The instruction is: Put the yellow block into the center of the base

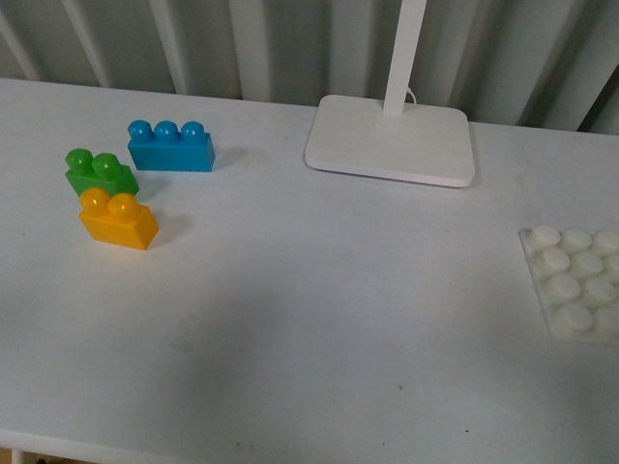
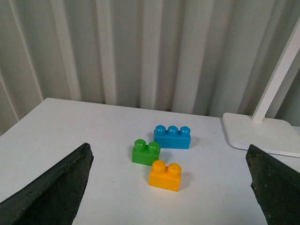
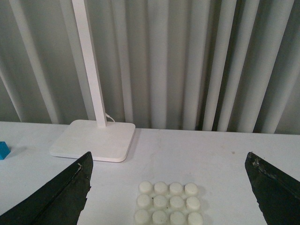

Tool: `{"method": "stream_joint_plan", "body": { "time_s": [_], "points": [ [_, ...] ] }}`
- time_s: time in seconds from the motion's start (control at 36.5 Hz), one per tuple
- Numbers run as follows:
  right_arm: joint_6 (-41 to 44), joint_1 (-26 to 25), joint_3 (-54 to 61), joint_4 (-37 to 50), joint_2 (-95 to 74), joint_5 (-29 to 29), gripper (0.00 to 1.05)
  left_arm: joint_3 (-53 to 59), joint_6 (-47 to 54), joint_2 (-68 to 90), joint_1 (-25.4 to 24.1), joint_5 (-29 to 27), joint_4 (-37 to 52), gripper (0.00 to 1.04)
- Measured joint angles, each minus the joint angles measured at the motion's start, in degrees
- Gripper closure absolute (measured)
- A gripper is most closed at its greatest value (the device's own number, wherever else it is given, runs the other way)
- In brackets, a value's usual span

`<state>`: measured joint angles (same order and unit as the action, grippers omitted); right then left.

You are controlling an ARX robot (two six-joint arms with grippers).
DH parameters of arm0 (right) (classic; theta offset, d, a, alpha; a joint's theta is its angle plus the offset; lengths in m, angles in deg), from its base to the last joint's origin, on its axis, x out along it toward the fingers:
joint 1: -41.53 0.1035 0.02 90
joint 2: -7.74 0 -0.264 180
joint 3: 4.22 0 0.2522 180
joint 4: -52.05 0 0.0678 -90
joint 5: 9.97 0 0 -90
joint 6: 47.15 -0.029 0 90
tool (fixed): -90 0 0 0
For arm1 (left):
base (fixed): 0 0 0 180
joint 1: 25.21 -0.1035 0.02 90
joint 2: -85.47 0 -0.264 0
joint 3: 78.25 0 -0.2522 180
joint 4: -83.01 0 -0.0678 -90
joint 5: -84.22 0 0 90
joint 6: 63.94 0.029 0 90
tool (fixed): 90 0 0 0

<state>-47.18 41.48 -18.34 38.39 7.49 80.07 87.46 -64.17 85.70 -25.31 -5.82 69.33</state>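
The yellow block (image 1: 118,220) sat on the left of the table (image 1: 309,348), just beside the green brick (image 1: 100,174), with the blue brick (image 1: 170,147) farther back. My left gripper (image 2: 168,149) hung wide open and empty, and the block lay ahead of it, untouched. My right gripper (image 3: 168,157) was equally spread, holding nothing, facing the base (image 1: 575,282) far right.

base (image 1: 571,280): cut by front view's right edge
lamp post (image 1: 406,48): top out of frame
blue brick (image 3: 3,151): mere corner, right wrist view
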Motion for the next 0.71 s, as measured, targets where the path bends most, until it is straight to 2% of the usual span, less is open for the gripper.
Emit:
{"method": "stream_joint_plan", "body": {
  "time_s": [0.71],
  "points": [
    [0.0,0.0,0.0,0.0,0.0,0.0,0.09,0.0,0.0,0.0,0.0,0.0,0.0,0.06]
  ]
}}
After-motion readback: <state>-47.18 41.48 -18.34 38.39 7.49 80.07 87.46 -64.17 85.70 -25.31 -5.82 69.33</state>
